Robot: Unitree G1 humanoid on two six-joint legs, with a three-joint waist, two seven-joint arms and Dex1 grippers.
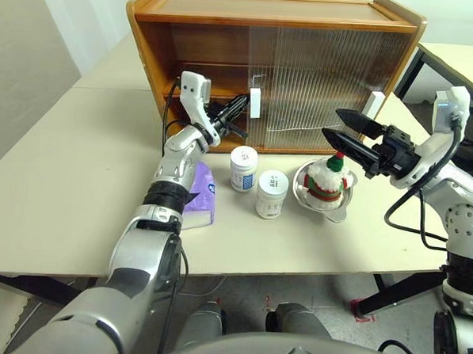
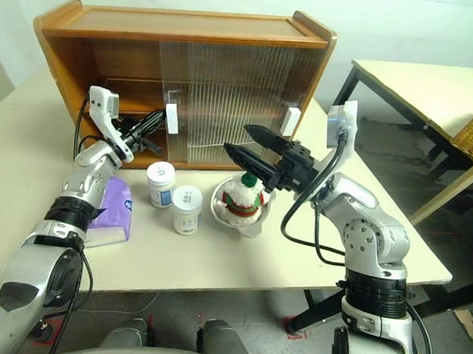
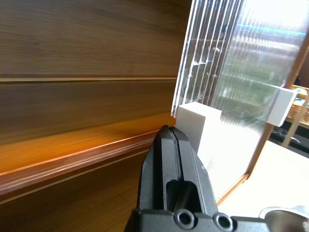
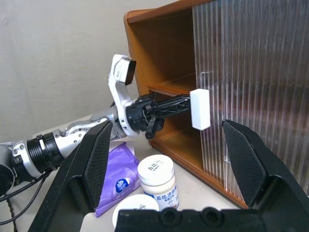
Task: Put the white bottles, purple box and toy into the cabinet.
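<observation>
Door-opening is the step: left gripper (image 4: pixel 179 105), jaws clenched empty, presses against the cabinet (image 1: pixel 229 18) door's handle (image 1: pixel 255 103). Right gripper (image 1: pixel 351 140) hangs released. Bottles (image 1: pixel 243 168), box (image 1: pixel 201 193), toy (image 1: pixel 329 179) wait mid-bench; next, grasp one.

Brown cabinet (image 1: pixel 229 18) (ribbed translucent doors), lavender box (image 1: pixel 201 193), white bottles (image 1: pixel 243 168).

The left end effector (image 1: pixel 238 108) is at the cabinet (image 1: pixel 274 68) door handle (image 1: pixel 255 103). Below it on the tabletop (image 1: pixel 61 184) stand two bottles (image 1: pixel 243 169), with the box (image 1: pixel 201 192) to their left. The toy (image 1: pixel 328 178) sits in a bowl (image 1: pixel 305 198) under the right end effector (image 1: pixel 340 127).
</observation>
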